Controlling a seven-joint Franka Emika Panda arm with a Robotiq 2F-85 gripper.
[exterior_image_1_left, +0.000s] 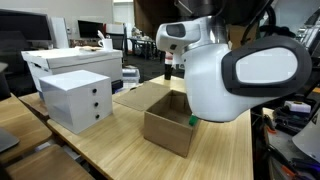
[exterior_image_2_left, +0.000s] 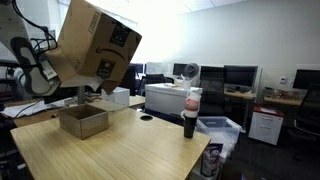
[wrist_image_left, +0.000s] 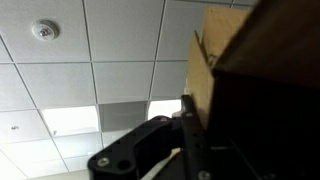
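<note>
Cardboard boxes, two: raised box (exterior_image_2_left: 97, 45), seemingly in one gripper (wrist_image_left: 192, 112); open box (exterior_image_2_left: 83, 121).

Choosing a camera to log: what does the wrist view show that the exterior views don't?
Wrist view only: a round ceiling detector and a close look at the gripper. Exterior views only: the wooden table, the open box on it, the white drawer unit. Shared: the raised cardboard box, likely the brown mass at the wrist view's right.
</note>
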